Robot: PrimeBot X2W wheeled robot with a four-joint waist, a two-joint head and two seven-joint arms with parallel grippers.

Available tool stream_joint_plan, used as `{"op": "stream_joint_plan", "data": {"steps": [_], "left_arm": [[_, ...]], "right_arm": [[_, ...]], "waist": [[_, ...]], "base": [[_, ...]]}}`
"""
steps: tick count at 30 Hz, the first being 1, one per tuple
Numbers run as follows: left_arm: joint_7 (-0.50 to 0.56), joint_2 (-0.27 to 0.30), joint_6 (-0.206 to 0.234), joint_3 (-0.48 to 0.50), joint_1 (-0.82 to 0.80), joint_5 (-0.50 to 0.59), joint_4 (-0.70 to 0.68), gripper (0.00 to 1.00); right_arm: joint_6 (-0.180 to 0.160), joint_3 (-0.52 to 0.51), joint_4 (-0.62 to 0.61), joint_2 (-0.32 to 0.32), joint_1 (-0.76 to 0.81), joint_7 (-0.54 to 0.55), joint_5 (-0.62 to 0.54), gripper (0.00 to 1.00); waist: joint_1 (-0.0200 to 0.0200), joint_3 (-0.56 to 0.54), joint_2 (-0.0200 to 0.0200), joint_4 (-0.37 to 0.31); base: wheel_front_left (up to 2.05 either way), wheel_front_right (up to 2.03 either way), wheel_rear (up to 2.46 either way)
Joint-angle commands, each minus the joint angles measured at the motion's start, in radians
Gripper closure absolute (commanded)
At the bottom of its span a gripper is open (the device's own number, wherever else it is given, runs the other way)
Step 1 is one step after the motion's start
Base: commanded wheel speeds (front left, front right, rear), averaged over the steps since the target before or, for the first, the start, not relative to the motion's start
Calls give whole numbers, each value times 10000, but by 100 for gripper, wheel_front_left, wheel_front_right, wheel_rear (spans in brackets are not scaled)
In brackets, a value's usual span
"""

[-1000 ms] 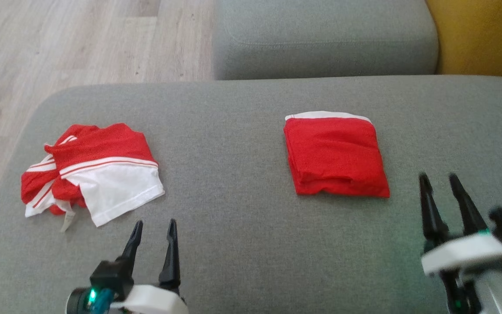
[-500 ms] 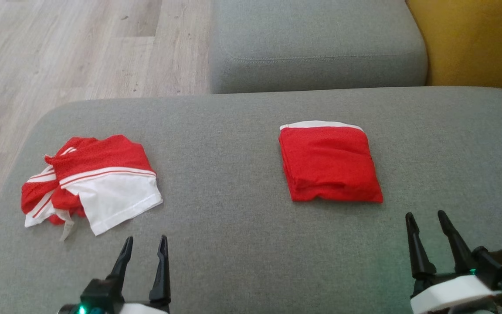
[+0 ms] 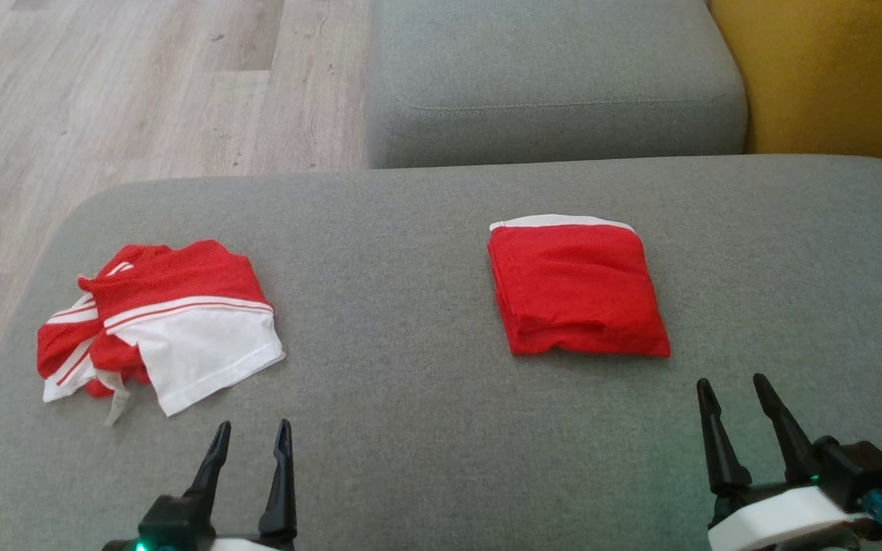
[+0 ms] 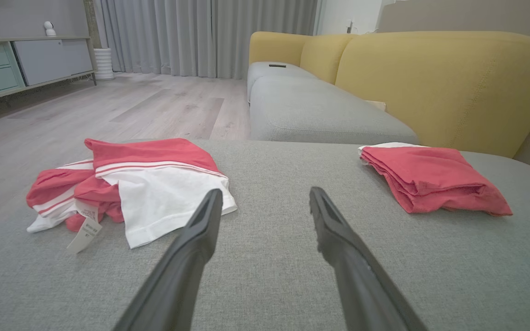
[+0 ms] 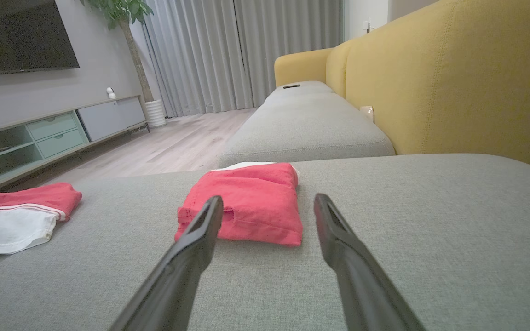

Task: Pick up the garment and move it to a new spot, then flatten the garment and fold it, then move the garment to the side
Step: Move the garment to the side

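We see a folded garment point(image 3: 577, 289), a neat red square with a white edge showing along its far side. It lies flat on the right half of the grey cushion point(image 3: 410, 444) in front of us. Well apart from it, on the left half of the same cushion, sits a crumpled garment point(image 3: 165, 325), red with white stripes and a white panel. It is bunched up near the cushion's left edge, and a paper tag point(image 4: 85, 232) trails out from its near side.

Our right gripper point(image 3: 732, 383) hovers just short of the folded garment's near right corner. Its two dark fingers are spread wide and hold nothing. In the right wrist view the left finger overlaps the garment's near edge, but we cannot tell whether it touches the cloth.

Our left gripper point(image 3: 254, 425) sits low at the near side of the cushion, just beside the white panel of the crumpled garment. Its fingers are also fully apart and hold nothing. In the left wrist view its fingertips frame bare grey fabric between the two garments.

Beyond the cushion a second cushion point(image 3: 556, 76) runs away from us, with a yellow backrest point(image 3: 831, 76) along its right side. A wooden floor point(image 3: 104, 92) lies to the left, and grey curtains point(image 4: 200, 37) and a low cabinet point(image 4: 16, 64) stand at the far end of the room.
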Motion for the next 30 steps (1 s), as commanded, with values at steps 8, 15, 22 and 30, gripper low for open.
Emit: {"op": "stream_joint_plan", "data": {"steps": [8, 15, 22, 30], "left_arm": [[-53, 7, -43, 414, -263, 106, -326, 0], [-53, 7, -53, 398, -241, 116, -358, 0], [-53, 7, -35, 205, -416, 141, -546, 0], [-53, 7, 10, -145, -890, 113, -687, 0]], "right_arm": [[35, 236, -335, -83, -94, -120, -126, 0], [35, 244, -361, -105, -10, -120, -143, 0], [35, 284, -283, -289, -381, -120, -103, 0], [35, 776, 661, -757, -1717, -42, 526, 0]], "waist": [[0, -40, -1, 22], [0, -10, -1, 99], [0, 411, -1, 245], [0, 1051, -1, 372]], "base": [[0, 0, 0], [0, 0, 0], [0, 0, 0], [0, 0, 0]]}}
